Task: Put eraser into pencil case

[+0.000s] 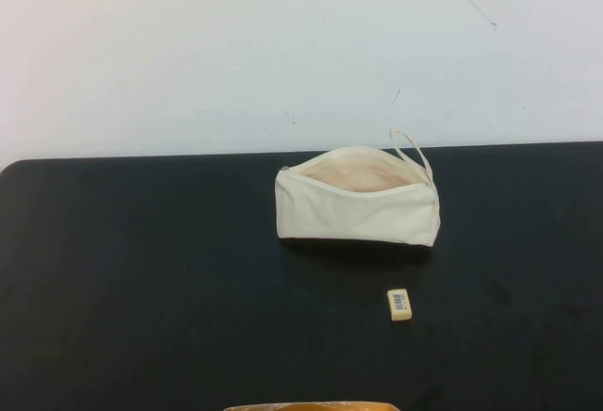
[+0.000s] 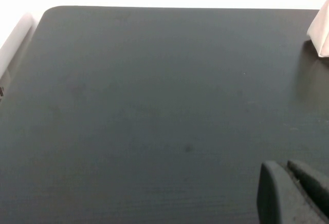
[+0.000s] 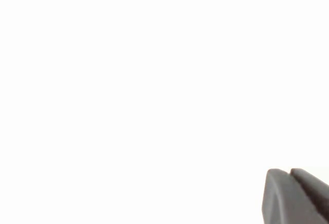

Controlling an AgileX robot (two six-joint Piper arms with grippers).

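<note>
Pencil case [image 1: 358, 211] unzipped, mouth up to receive; eraser [image 1: 399, 304] loose just before it; left gripper [image 2: 288, 193] parked clear and right gripper [image 3: 290, 193] clear but moving, fingers apparently pressed together.

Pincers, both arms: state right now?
Left pincer: closed, empty, above bare table off the pencil case's end.
Right pincer: closed, empty, only white behind it.
Eraser untouched on the table.

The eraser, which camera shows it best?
The high view: the eraser lies whole on the black table, nearer than the open pencil case. Neither wrist view shows it: the left gripper faces bare table, the right gripper a blank white background.
</note>
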